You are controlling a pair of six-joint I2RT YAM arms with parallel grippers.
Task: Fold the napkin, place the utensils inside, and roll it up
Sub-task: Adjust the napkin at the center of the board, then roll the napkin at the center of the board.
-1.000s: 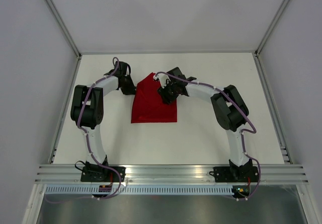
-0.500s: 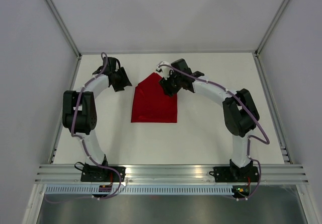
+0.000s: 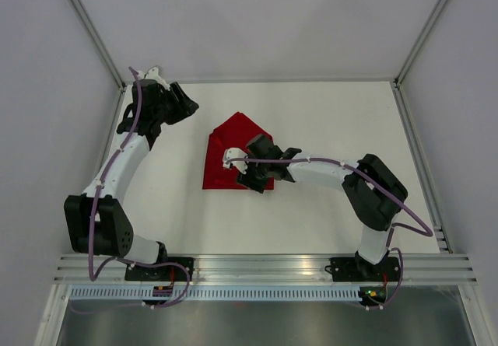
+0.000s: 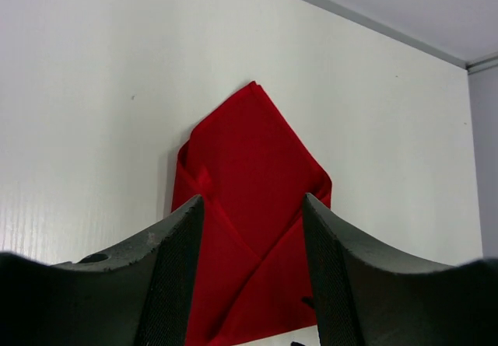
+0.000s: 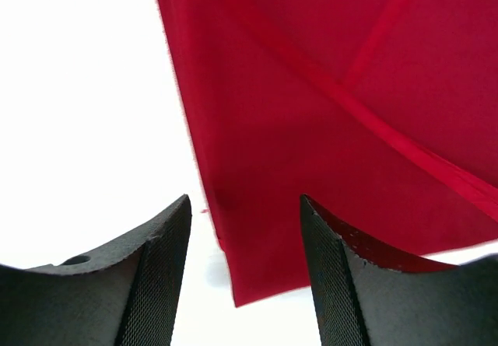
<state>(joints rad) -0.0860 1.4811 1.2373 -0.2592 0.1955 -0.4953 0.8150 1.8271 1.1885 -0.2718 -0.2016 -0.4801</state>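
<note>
The red napkin (image 3: 230, 153) lies on the white table, its far end folded to a point and creases crossing its middle. My left gripper (image 3: 187, 110) hangs open at the far left, well clear of the cloth; in its wrist view the napkin (image 4: 250, 167) shows beyond the empty left gripper (image 4: 251, 200). My right gripper (image 3: 253, 178) hovers open over the napkin's near part. The right wrist view shows a corner of the napkin (image 5: 327, 113) flat on the table between the fingers of the right gripper (image 5: 243, 200), not pinched. No utensils are in view.
The white table (image 3: 327, 120) is bounded by grey walls at the back and sides, with an aluminium rail (image 3: 264, 264) along the near edge where both arm bases stand.
The left gripper let go, opened and drew back to the far left. The right gripper swung from the napkin's far corner to its near part, jaws widening. The napkin's far end now has folded flaps.
</note>
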